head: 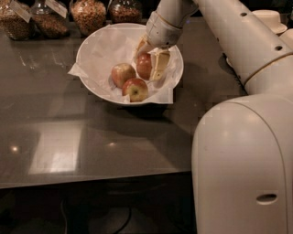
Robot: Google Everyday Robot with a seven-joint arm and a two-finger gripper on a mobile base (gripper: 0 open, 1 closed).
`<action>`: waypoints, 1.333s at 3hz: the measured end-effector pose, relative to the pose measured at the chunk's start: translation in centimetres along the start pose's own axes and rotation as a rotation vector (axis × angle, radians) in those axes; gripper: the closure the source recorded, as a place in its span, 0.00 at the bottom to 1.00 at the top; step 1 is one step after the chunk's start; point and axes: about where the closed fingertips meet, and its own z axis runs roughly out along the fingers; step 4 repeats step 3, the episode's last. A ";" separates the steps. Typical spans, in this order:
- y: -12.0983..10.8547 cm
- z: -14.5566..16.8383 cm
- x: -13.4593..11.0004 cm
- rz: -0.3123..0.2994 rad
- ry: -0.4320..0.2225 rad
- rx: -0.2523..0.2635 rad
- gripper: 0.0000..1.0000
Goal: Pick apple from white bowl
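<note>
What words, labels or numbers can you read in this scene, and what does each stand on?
White tag on the left jar: too blurred to read.
White tag on the second jar: too blurred to read.
No other text shows; the pincer, in the white bowl at the apple, carries none.

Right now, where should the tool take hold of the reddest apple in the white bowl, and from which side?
Grip the apple across its round middle, coming from above: the paler apple and the yellow-patched apple crowd its near sides. The tool sits right at it, inside the white bowl.
</note>
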 end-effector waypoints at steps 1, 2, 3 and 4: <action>-0.4 -1.8 -0.9 -0.018 0.001 0.026 1.00; -0.4 -5.2 -2.8 -0.058 -0.016 0.078 1.00; -0.5 -9.6 -5.2 -0.092 -0.046 0.159 1.00; -0.5 -9.6 -5.2 -0.092 -0.046 0.159 1.00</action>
